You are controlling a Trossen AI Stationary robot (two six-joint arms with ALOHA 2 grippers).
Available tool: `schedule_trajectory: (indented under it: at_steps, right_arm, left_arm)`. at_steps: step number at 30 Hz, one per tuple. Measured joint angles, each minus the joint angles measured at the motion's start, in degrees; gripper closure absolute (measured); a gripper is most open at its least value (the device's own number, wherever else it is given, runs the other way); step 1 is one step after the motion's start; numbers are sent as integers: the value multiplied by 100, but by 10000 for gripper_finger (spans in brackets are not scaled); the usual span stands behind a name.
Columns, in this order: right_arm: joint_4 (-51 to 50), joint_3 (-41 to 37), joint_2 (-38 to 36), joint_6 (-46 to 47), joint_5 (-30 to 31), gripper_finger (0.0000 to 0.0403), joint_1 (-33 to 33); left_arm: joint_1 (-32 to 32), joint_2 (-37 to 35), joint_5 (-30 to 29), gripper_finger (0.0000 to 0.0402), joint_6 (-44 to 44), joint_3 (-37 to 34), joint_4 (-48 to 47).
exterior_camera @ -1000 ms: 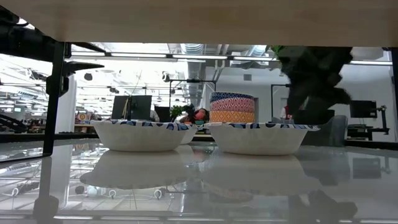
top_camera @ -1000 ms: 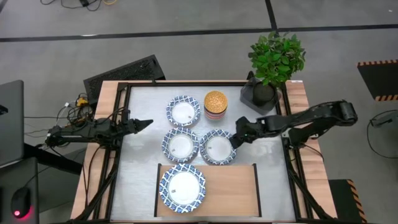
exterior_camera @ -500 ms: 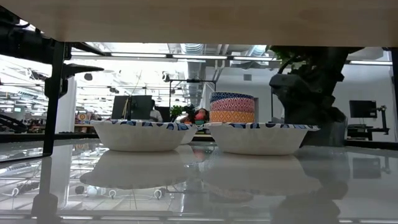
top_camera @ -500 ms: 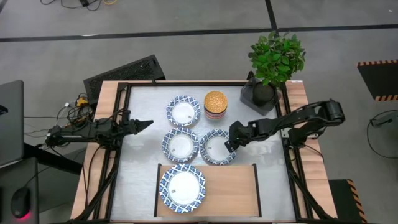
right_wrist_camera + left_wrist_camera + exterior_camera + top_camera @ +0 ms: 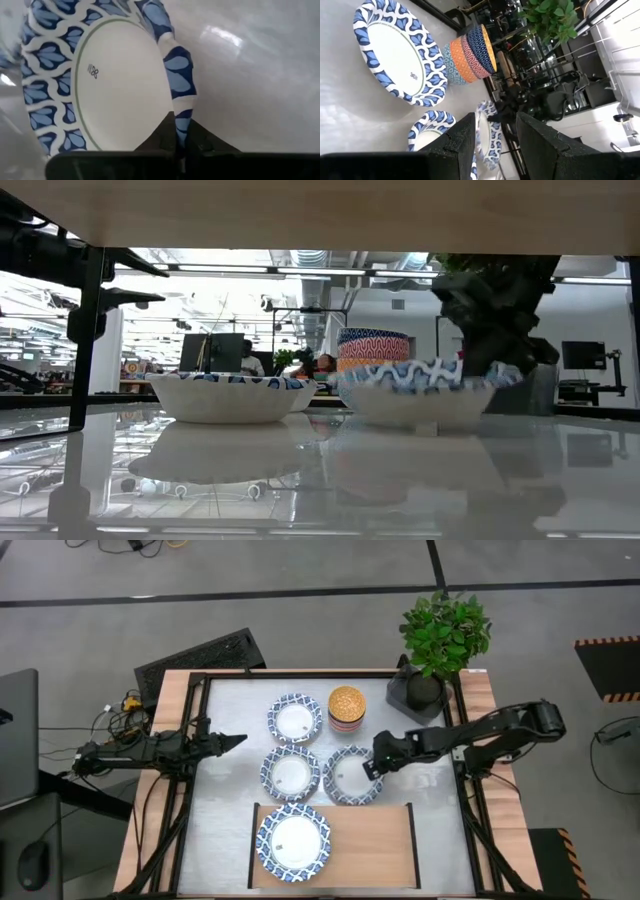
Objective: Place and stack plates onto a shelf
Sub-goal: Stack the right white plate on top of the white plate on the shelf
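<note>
The right gripper point(image 5: 372, 766) pinches the rim of the rightmost plate point(image 5: 349, 777), tilting its gripped edge off the tabletop point(image 5: 430, 810). The shelf point(image 5: 370, 850) lies just beside it on the near side, one plate point(image 5: 294, 840) already there. The left gripper point(image 5: 232, 740), partly open, waits well apart.

right hand point(image 5: 371, 766) now pinching rim of rightmost plate point(image 5: 348, 777), that edge lifted, plate tilted
</note>
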Motion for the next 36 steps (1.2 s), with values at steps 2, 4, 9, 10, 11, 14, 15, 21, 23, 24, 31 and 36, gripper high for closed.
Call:
schedule_trajectory:
  at_steps: [2,4,9,10,11,14,15,21,23,24,31,36]
  right_arm:
    - [-20,0,-233,15,2,375,-31]
    - [-128,-2,-529,64,11,383,-56]
    - [-161,0,-1332,270,86,383,-88]
    - [-194,22,-1484,334,140,382,-88]
    - [-272,56,-1654,368,211,381,-88]
    - [-259,255,-2075,376,435,379,-37]
    - [-217,344,-2199,359,492,379,-2]
    - [331,1202,-2256,-144,584,380,385]
    - [331,1622,-2038,-386,581,380,579]
    - [271,1837,-1867,-494,572,380,680]
    - [-322,3534,-471,-1081,54,380,1264]
    - [-1093,4633,472,-1444,-66,380,1556]
  left_arm:
    - [0,0,-1,273,-35,0,-4]
    - [0,0,0,273,-35,0,-6]
    - [0,0,3,273,-118,0,-9]
    - [0,0,3,273,-118,0,-10]
    - [0,0,3,273,-128,0,-10]
    - [0,0,2,273,-207,0,-11]
    - [0,0,0,273,-232,0,-11]
    - [0,0,3,273,-248,0,-8]
    - [0,0,0,273,-249,0,-9]
    - [0,-2,0,273,-249,0,-6]
    - [0,0,33,273,-245,0,-9]
    - [0,-2,46,273,-240,0,-7]
